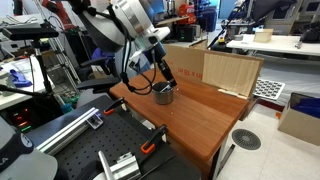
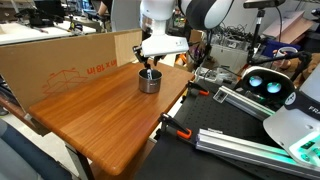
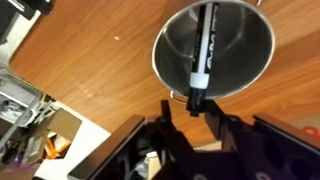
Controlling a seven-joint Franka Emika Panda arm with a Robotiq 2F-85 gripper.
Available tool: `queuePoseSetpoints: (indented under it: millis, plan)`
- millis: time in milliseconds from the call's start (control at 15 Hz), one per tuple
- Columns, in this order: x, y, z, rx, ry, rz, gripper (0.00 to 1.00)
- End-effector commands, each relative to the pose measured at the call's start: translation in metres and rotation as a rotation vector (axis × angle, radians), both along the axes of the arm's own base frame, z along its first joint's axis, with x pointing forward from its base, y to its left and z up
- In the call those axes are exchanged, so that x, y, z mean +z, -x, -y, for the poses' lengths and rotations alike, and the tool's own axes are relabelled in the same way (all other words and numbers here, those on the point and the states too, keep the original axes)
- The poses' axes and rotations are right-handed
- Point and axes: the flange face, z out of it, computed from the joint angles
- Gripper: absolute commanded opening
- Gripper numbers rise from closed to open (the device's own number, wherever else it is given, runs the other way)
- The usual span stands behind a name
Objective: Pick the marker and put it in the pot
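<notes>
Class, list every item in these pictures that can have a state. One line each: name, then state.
marker: lying slanted inside the pot, one end at the rim, not gripped.
pot: upright on the table, holding the marker.
gripper: open, its fingers wider apart than the marker, just above the pot's rim.
table: bearing the pot.

Both exterior views sit mid-range, angled down across the table [image 1: 200, 115] from different corners, both covering the pot [image 1: 163, 94]; wrist view looks almost straight down, close over it.
</notes>
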Motion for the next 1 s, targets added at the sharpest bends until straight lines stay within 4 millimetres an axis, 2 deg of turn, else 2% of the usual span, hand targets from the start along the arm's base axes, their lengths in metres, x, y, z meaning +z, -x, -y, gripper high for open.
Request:
queuePoseSetpoints:
  millis: [0,133,267,533,733,933]
  plan:
    - [0.0,-0.003,-0.002,-0.01,0.009,0.003,0.74]
    - [0.003,-0.002,-0.003,-0.008,0.004,0.01,0.89]
    - [0.007,0.0,-0.005,-0.004,-0.01,0.006,0.99]
    - [0.008,0.031,-0.017,0.047,-0.129,-0.142,1.0]
    - [0.039,0.043,-0.031,0.076,-0.244,-0.167,1.0]
    - [0.089,0.038,-0.043,0.088,-0.346,-0.153,1.0]
